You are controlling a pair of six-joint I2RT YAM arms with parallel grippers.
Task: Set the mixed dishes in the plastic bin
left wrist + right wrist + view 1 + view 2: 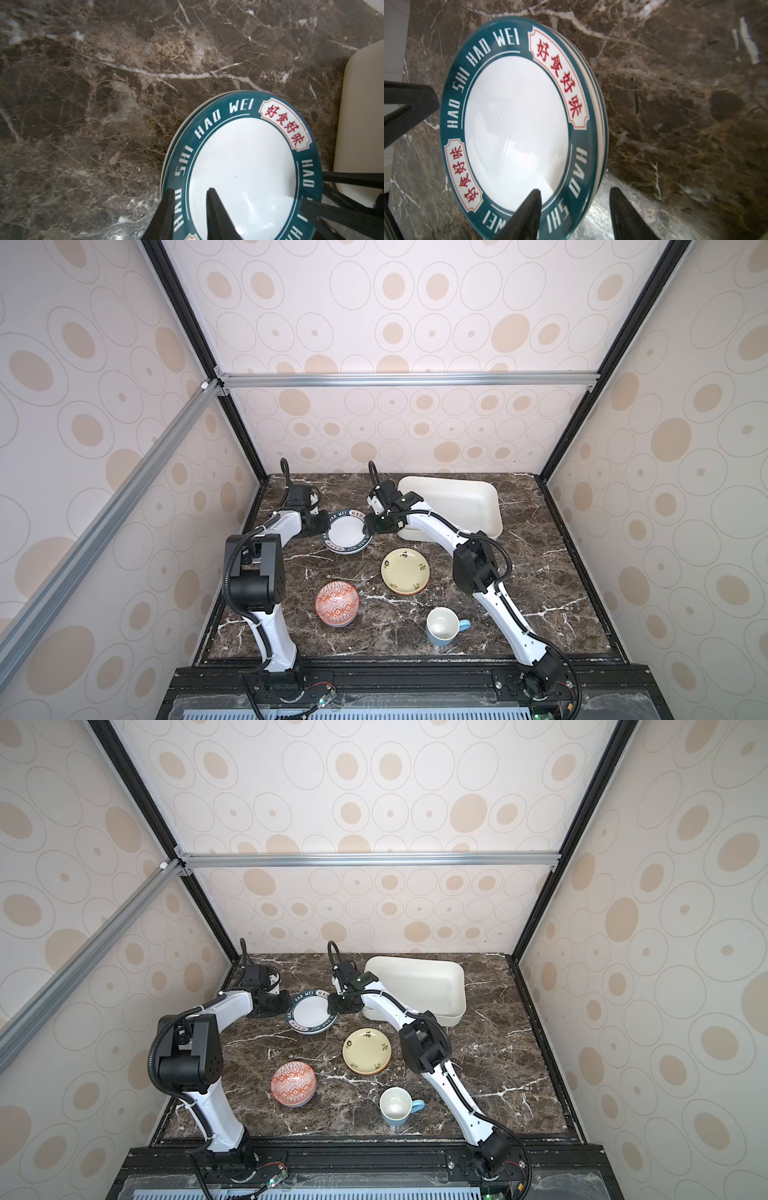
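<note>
The white plate (346,531) with the dark-green lettered rim lies at the back middle of the marble table, left of the plastic bin (465,506). My left gripper (190,190) is part open above its left rim, one finger over the rim and one over the white well. My right gripper (575,190) is open and straddles the opposite rim, its outer finger clear of the edge. Nearer the front sit the cream-yellow plate (404,570), the red-orange patterned bowl (336,602) and the light-blue mug (442,626), all untouched. The bin holds nothing.
My right arm's elbow (473,568) hangs just right of the yellow plate, and its forearm crosses the bin's near left corner. Patterned walls and black frame posts (249,448) close in the table on three sides.
</note>
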